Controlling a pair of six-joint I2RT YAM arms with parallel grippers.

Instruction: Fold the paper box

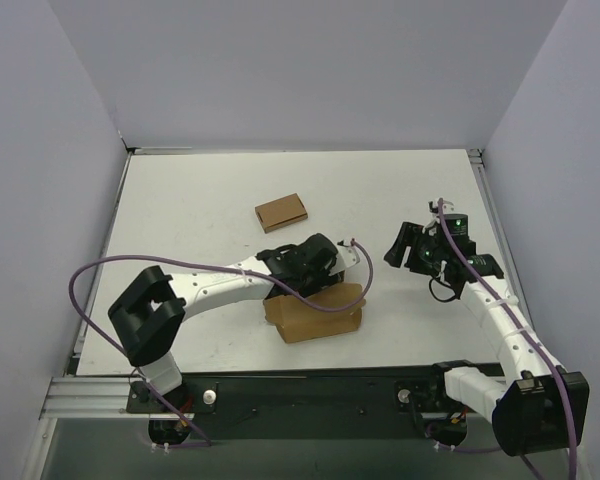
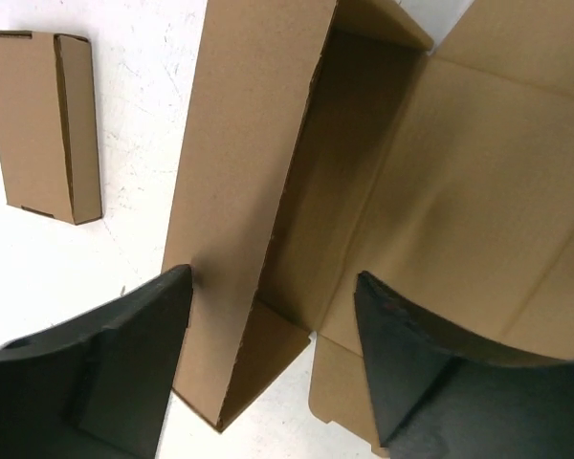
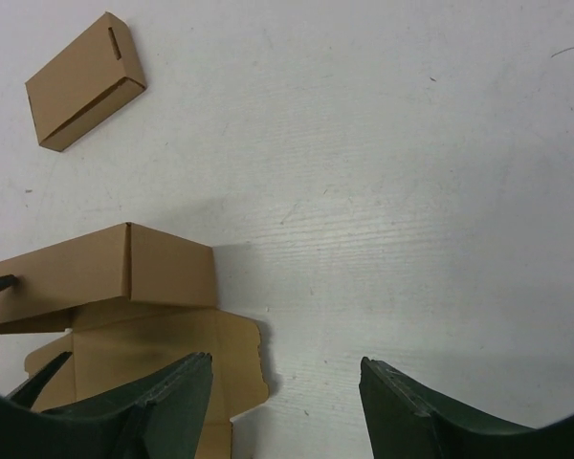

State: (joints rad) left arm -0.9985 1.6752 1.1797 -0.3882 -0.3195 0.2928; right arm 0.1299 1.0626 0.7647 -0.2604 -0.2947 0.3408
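Left gripper [image 1: 310, 262] hangs right over the paper box [image 1: 315, 315], which lies along the table's [image 1: 180, 200] near edge; the right gripper [image 1: 405, 245] stands apart toward the right edge. Left wrist: fingers [image 2: 105, 373] spread, straddling the box's raised long wall. Right wrist: jaws spread, empty, box to their left.

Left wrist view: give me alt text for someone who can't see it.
The open left gripper straddles an upright wall of the half-folded paper box. A small closed box lies on the white table, upper left.
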